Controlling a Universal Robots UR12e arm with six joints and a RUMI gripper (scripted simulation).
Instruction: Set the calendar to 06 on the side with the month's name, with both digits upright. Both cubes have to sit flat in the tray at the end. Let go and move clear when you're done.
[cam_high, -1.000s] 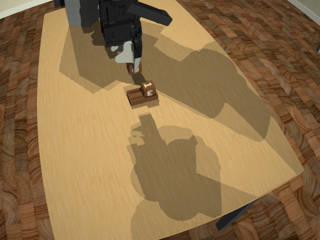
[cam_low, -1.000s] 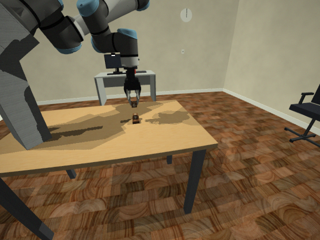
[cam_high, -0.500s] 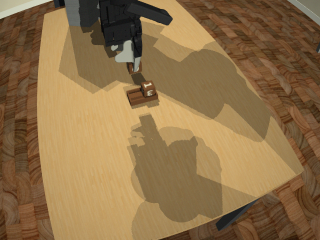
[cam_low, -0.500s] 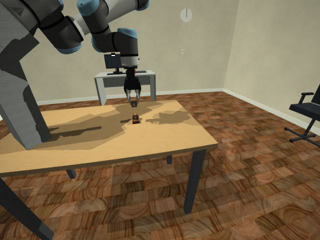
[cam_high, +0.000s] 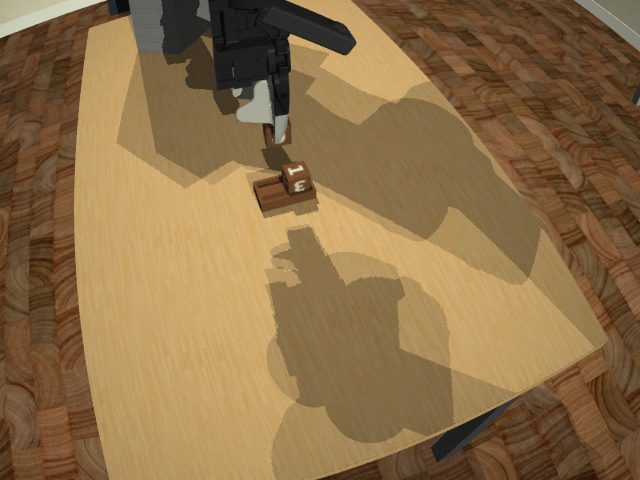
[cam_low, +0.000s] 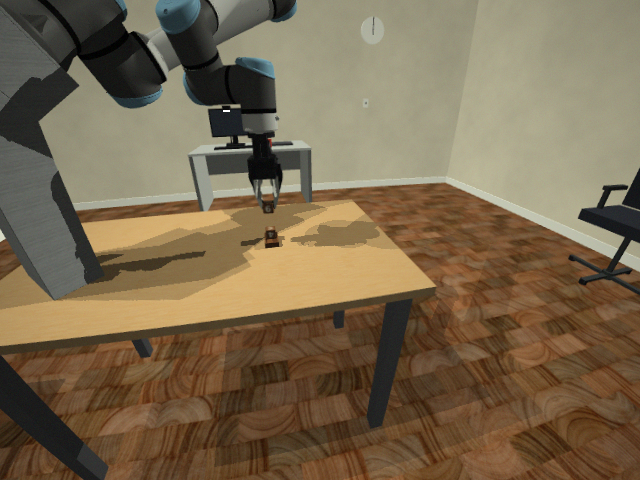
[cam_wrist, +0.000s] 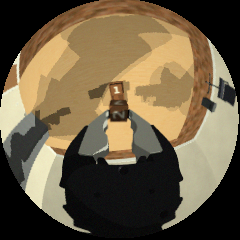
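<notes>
Cube in end effector, 2 sideways.

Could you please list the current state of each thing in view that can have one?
Black two-jaw gripper: shut on a cube, raised above the table.
Held brown wooden number cube: lifted clear of the tray.
Second brown wooden number cube: seated in the tray, 1 on top.
Brown wooden calendar tray: on the light wooden table, one slot vacant.
</notes>
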